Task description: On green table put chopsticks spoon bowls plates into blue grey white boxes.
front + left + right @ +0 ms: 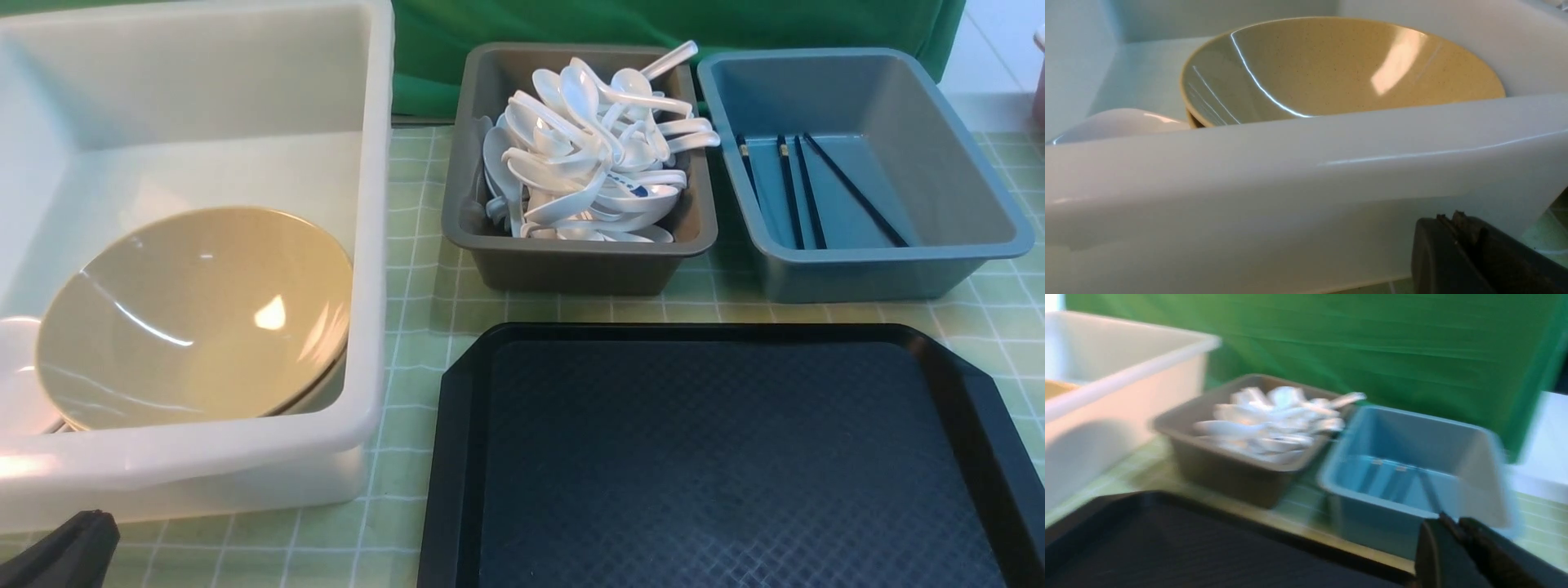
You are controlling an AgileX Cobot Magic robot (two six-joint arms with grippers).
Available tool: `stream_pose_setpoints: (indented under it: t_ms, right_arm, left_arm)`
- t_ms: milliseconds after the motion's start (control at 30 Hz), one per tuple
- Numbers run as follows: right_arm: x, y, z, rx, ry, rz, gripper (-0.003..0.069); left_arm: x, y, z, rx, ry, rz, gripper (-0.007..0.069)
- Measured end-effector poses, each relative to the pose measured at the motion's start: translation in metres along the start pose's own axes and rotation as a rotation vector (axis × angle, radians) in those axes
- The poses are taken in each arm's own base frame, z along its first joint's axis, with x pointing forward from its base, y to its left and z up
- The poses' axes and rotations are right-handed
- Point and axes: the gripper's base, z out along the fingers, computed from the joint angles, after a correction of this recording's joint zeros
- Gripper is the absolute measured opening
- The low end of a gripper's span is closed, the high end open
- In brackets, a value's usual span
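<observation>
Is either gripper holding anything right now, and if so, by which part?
Nothing is held. The left gripper is shut and empty beside the white box; the right gripper is slightly open and empty too.

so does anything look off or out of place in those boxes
Mostly tidy. The spoons are heaped above the rim of the grey box, and one handle juts over its far right corner toward the blue box. The tan bowl sits tilted in the white box. The chopsticks lie flat. The black tray holds nothing.
</observation>
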Motion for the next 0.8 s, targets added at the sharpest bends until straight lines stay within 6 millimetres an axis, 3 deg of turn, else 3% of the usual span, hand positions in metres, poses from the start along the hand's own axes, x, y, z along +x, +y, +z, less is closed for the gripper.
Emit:
stream_pose_setpoints:
  t_ms: [133, 333, 433, 633, 667, 700, 800]
  right_arm:
    - [0.000, -0.008, -0.001, 0.173, 0.008, 0.010, 0.0057]
    - [0.004, -0.013, -0.003, 0.294, 0.059, -0.036, 0.0062]
    - [0.023, -0.014, 0.000, 0.303, 0.172, -0.028, 0.0067]
    - [0.090, -0.015, 0.003, 0.399, 0.331, 0.090, 0.0074]
    - [0.090, -0.016, 0.003, 0.403, 0.329, 0.093, 0.0074]
    - [0.102, -0.016, 0.004, 0.423, 0.357, 0.112, 0.0076]
    - [0.101, -0.017, 0.006, 0.435, 0.309, 0.105, 0.0078]
  left_arm:
    - [0.000, 0.000, 0.000, 0.000, 0.000, 0.000, -0.0002]
    - [0.000, 0.000, 0.000, 0.000, 0.000, 0.000, -0.0002]
    - [0.000, 0.000, 0.000, 0.000, 0.000, 0.000, -0.0002]
    - [0.000, 0.000, 0.000, 0.000, 0.000, 0.000, -0.0002]
    - [0.000, 0.000, 0.000, 0.000, 0.000, 0.000, -0.0002]
    - [0.000, 0.000, 0.000, 0.000, 0.000, 0.000, -0.0002]
    - [0.000, 0.000, 0.000, 0.000, 0.000, 0.000, -0.0002]
